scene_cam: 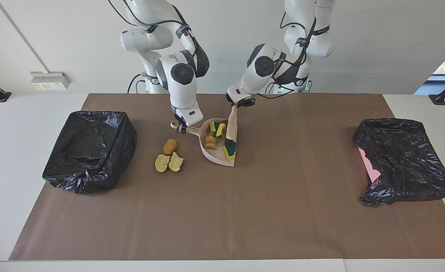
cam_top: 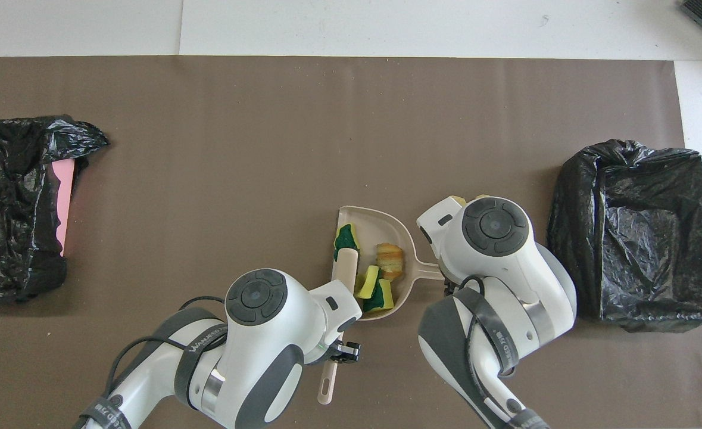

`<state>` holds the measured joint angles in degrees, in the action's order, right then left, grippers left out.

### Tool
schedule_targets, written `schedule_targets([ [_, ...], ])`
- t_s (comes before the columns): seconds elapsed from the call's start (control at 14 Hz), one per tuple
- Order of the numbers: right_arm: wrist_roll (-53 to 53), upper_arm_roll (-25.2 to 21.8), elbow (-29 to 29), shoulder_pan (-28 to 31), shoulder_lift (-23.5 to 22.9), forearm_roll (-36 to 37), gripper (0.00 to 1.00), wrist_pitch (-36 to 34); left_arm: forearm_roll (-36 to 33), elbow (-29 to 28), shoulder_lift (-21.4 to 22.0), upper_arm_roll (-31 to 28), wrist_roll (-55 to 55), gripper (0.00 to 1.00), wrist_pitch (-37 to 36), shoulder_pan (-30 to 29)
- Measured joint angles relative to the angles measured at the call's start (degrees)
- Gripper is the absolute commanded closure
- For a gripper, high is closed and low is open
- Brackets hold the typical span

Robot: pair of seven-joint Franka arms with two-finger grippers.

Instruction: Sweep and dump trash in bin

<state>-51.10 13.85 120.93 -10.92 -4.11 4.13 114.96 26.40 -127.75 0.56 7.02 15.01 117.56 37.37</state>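
Facing view: the right gripper [scene_cam: 181,129] is closed on the handle of the pink dustpan [scene_cam: 216,154], which is held tipped on the brown mat [scene_cam: 282,211], mouth toward the left arm's end of the bench. The left gripper [scene_cam: 238,104] is clamped, jaws partly shut, on the wooden handle of the brush [scene_cam: 231,130], whose dark bristles are pressed against a green-faced sponge scrap [scene_cam: 229,152] at the pan's lip. More of the trash is already gathered in the pan: yellow sponge scraps [scene_cam: 219,129] and a crusty lump [scene_cam: 209,141]. Three bread-like lumps [scene_cam: 169,156] are left on the mat, beside the pan toward the right arm's end, between it and the open bin lined with black bag [scene_cam: 90,149]. A second black bag [scene_cam: 403,160] with a pink edge showing is seen at the left arm's end, well apart. The scraps are judged to be light and springy, likely to bounce or skid off the bristles, while the lumps look stiff and apt to roll; neither is best gripped directly, so they are better pushed with the brush. The pan looks rigid and light, and is best kept held by its handle and level when lifted. Broad open mat is available away from the robots, but the two arms are crowded close over the pan, and little room is left between pan and lumps.
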Motion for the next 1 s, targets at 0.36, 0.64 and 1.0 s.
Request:
schedule_targets([
  [0.36, 0.03, 0.0, -0.02, 0.01, 0.0, 0.0, 1.0, 0.0, 0.03, 1.51, 2.33, -0.8, 0.17, 1.0, -7.49, -0.6],
  [0.64, -1.16, -0.12, -0.92, 2.25, 0.8, -0.03, 1.0, -1.64, -0.11, 1.57, 5.78, -1.51, 0.1, 1.0, -13.87, -6.11],
  [1.0, -5.57, -0.42, -8.85, 11.08, 5.1, -2.14, 1.0, -11.36, -1.26, 1.16, 7.02, -0.26, 14.12, 1.0, -15.88, -5.8],
])
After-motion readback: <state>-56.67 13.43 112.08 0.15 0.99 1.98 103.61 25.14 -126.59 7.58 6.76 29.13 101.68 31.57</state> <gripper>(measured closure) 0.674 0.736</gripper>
